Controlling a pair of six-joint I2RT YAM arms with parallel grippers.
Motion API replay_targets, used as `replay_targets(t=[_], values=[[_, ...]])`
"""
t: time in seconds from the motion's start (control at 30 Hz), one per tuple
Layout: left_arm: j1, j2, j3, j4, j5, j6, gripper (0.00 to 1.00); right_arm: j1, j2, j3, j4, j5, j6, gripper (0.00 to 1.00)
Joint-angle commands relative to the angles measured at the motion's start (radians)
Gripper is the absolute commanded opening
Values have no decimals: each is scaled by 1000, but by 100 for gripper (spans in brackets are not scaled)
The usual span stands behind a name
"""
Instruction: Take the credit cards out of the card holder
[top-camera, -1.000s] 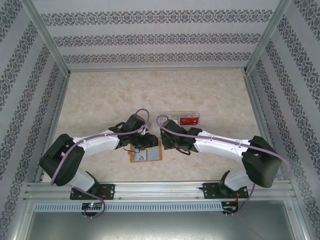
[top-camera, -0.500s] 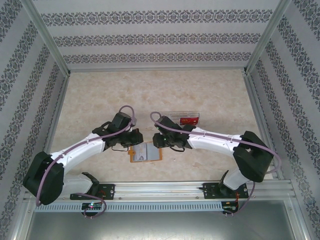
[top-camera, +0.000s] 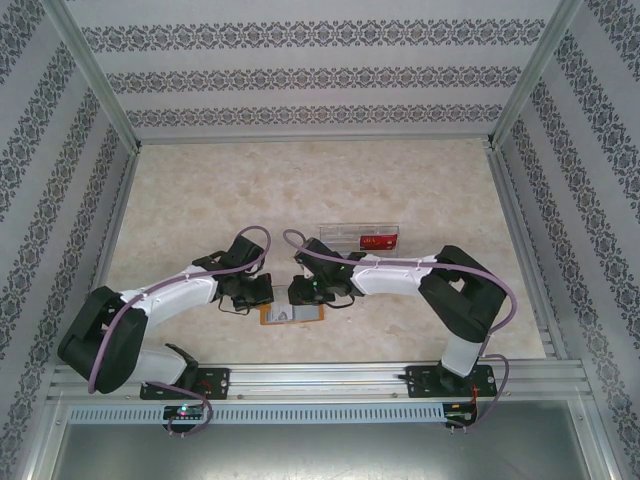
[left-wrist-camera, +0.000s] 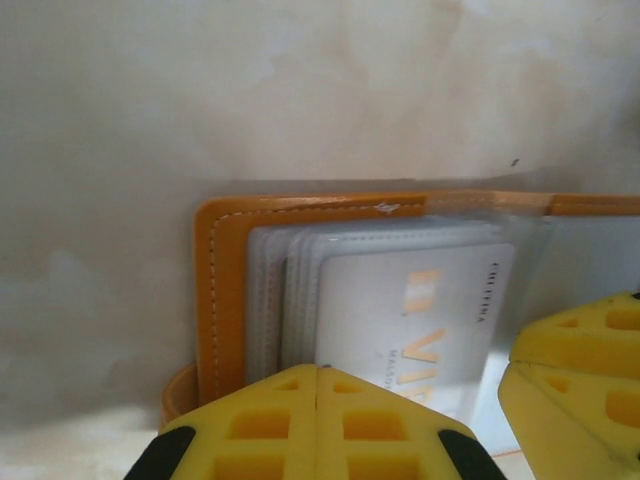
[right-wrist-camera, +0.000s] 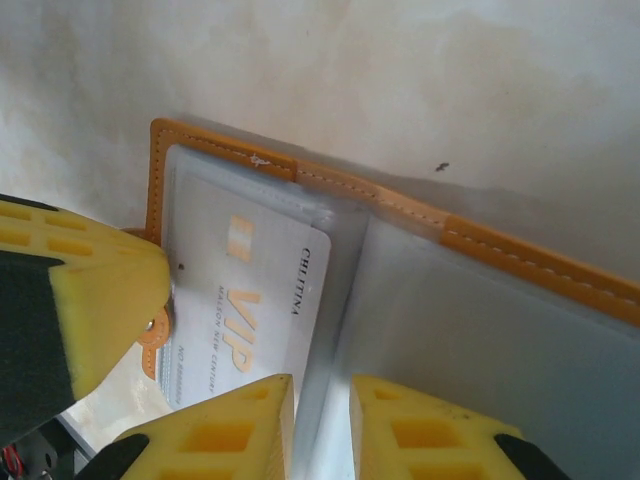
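The card holder (left-wrist-camera: 222, 290) lies open on the table, orange-tan with grey translucent pockets. A whitish credit card (left-wrist-camera: 400, 310) printed "VIP" sits in its left-hand pocket and shows again as the credit card (right-wrist-camera: 245, 300). My left gripper (left-wrist-camera: 317, 372) is shut, its tips over the card's near edge; whether it pinches anything is hidden. My right gripper (right-wrist-camera: 322, 388) is open by a narrow gap, straddling the pocket ridge beside the card (right-wrist-camera: 345, 290). From above, the left gripper (top-camera: 258, 292) and the right gripper (top-camera: 300, 293) meet over the card holder (top-camera: 300, 315).
A clear plastic tray (top-camera: 345, 232) holding a red card (top-camera: 378, 241) stands just behind the right arm. Metal frame rails run along the table's sides and near edge (top-camera: 320, 375). The left gripper's yellow finger (right-wrist-camera: 90, 280) crowds the holder's left edge.
The left gripper has shut and slid left to the holder's left edge. The right arm has folded and moved left, bringing its gripper over the holder's middle.
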Motion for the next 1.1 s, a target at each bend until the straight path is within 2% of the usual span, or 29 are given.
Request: replay_targets(t=[0.0,0.6,0.67,0.73,1.07], values=[[7,20,-18,-12,-11,-3,0,5,32,24,36,-46,38,23],[7,29,-20,5,1,-16,0,-3,71,18,88,-100,71,18],[7,29,-21,5,1,-15,0,-7,76,17,92,-111,77,12],[7,28,-19,-1,-5,-15,0,-11,69,7,95,-107,80,0],[8,45,-9,-46,-53,-9,0,-55,-1,-90,99,-94,76,0]])
